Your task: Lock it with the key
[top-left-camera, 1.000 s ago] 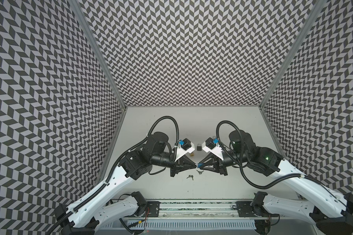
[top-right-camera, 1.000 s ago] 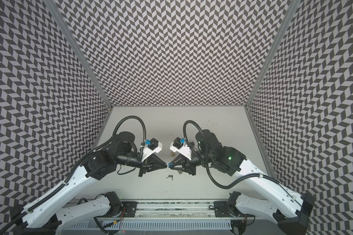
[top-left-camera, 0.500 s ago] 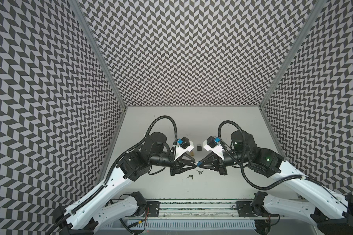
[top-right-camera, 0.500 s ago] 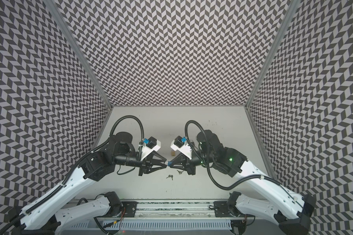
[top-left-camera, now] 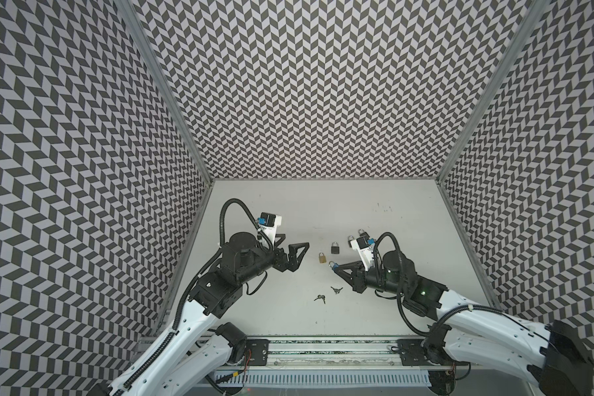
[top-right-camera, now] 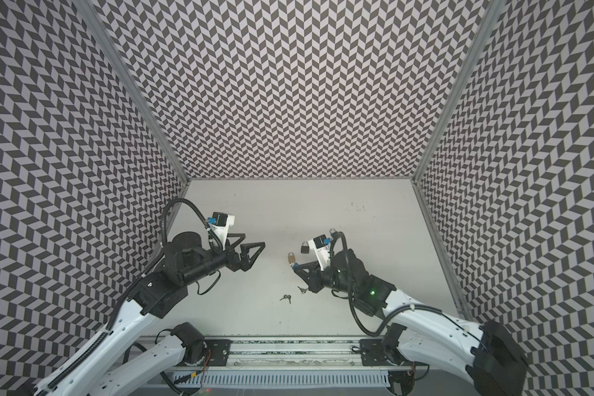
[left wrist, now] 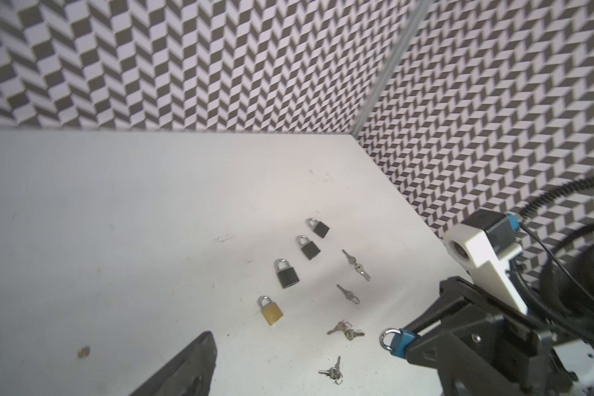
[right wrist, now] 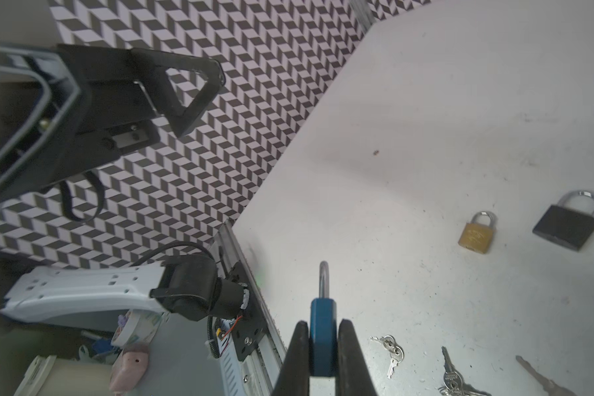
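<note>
As left hand (top-left-camera: 294, 241) gapes, right hand (right wrist: 322, 337) pinches padlock (right wrist: 323, 308) (blue).

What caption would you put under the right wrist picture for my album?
Right gripper shut on a blue padlock; a brass padlock, a black padlock and keys lie on the table.
</note>
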Robot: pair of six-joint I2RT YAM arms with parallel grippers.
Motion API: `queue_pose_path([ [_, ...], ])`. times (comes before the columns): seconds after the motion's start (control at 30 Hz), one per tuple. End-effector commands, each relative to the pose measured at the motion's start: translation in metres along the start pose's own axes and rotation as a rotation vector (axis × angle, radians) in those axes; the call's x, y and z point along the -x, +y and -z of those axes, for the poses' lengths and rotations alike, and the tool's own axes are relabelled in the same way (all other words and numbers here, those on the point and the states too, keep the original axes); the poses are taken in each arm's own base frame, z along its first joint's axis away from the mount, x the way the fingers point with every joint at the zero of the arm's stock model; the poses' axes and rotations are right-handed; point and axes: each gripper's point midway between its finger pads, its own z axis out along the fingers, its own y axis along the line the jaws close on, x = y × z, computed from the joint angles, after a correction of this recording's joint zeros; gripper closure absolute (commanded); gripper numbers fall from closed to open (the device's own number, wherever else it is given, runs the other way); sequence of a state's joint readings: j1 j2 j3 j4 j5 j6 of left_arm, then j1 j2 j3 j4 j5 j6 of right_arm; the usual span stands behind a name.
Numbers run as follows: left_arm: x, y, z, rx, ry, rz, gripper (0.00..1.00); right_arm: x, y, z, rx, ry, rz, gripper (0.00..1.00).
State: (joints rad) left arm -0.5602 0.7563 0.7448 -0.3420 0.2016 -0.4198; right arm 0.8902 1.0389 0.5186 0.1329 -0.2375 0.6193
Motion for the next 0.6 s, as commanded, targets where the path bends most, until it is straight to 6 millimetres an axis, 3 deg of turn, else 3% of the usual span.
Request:
queue_pose_path([
  [0.0, 0.001, 0.018, -0.004, 0.042, -0.063, 0.153, 0.0, 0.019, 0.0, -0.018, -0.014, -0.124, -0.119, 1.0],
  [0.2, -0.017, 0.037, -0.007, 0.091, -0.047, 0.193, 0.0, -0.003, -0.026, -0.059, -0.086, -0.084, -0.175, 1.0],
  [0.57, -0.024, 0.045, -0.002, 0.106, -0.036, 0.201, 0.0, -0.022, -0.059, -0.118, -0.174, -0.016, -0.216, 1.0],
])
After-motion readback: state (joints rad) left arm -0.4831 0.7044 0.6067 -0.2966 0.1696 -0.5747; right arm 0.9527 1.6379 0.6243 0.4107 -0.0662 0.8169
